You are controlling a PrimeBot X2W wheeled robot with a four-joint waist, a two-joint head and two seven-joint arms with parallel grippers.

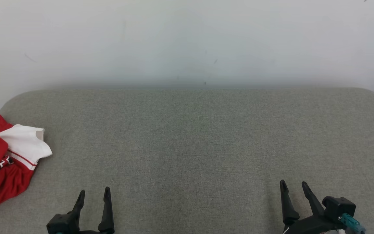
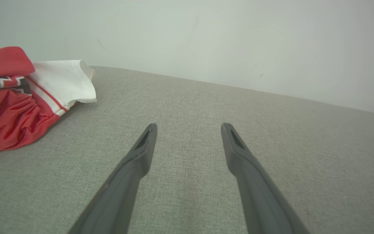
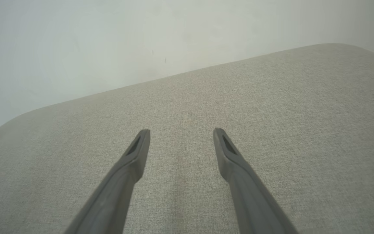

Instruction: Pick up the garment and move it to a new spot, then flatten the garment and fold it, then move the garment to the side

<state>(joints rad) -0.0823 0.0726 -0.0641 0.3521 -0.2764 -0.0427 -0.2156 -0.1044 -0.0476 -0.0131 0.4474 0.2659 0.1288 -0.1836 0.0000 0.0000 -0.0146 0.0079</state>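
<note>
Grey woven upholstered surface, wide & flat, rounded at both far corners; backed by pale wall w/ soft shadow along the join; few small dark specks nr ctr of wall, faint scratch toward upper left; fabric weave even, slight greenish tint mid-surface.

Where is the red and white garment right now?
The garment lies bunched at the far left edge of the grey surface in the head view, left of the open left gripper.

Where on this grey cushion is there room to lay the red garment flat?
Bare: the cushion from the garment rightward to its right end, between the wall and the left gripper and right gripper. Crowded: the left edge.
</note>
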